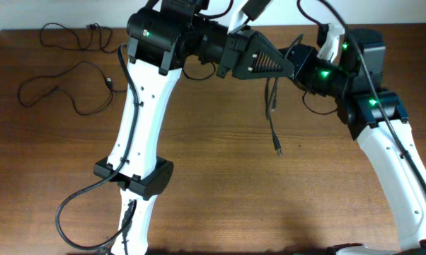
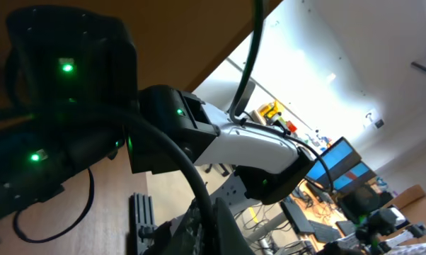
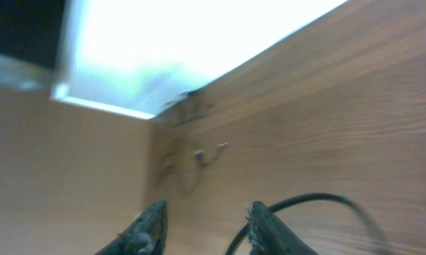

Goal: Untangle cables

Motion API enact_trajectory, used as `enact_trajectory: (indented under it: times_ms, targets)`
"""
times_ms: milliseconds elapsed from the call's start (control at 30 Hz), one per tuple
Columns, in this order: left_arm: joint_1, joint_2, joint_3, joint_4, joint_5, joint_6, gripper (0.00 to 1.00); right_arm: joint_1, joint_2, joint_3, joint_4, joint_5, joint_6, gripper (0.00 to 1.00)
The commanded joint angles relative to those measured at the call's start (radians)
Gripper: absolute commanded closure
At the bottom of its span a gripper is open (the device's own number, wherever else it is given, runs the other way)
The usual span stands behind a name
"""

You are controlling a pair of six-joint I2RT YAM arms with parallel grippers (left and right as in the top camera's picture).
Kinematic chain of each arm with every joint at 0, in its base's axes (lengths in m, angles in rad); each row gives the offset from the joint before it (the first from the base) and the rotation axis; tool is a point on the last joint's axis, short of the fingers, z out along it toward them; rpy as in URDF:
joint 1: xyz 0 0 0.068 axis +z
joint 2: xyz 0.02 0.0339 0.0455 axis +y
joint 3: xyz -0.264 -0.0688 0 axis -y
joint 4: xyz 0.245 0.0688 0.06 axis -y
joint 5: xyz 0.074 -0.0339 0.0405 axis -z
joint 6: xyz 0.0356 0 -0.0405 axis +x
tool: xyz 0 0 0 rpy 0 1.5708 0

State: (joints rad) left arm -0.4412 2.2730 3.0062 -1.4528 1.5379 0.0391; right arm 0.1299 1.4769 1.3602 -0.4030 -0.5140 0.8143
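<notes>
**Fig.** Cable untangling: overhead view plus both wrist views.

(a) The hanging cable (image 1: 273, 113) drops from where the two arms meet, above the far-centre part of the bench (image 1: 213, 198). Its plug (image 1: 279, 149) is the lowest pt, over bare wood; contact w/ the wood cannot be told.

(b) Two more cables lie flat at the far-left corner, well apart from (a). The upper loose cable (image 1: 57, 27) lies in small wavy loops near the edge. The lower loose cable (image 1: 75, 64) forms a wider open loop just beside it, toward the arm bases.

(c) Left end effector (image 1: 289, 69): jaws closed tight on the hanging cable. In the left wrist view the cable runs as a thick black arc into the bottom edge.

(d) Right end effector (image 3: 207, 205): jaws apart at a moderate gap, w/ wood showing between the fingers (image 3: 151, 225). A black cord (image 3: 319, 200) curves just beside the outer side of one finger; which cable it is cannot be told.
</notes>
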Motion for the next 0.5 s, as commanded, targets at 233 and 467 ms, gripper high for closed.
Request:
enact_trajectory:
  times_ms: [233, 467]
  targets:
    - [0.063, 0.005, -0.002, -0.056, -0.461, -0.025, 1.00, -0.238, 0.002, 0.014, -0.396, 0.451, -0.085, 0.96]
    - [0.051, 0.005, -0.013, -0.078, -1.182, -0.025, 1.00, -0.246, 0.002, 0.014, -0.379, -0.126, -0.432, 0.96]
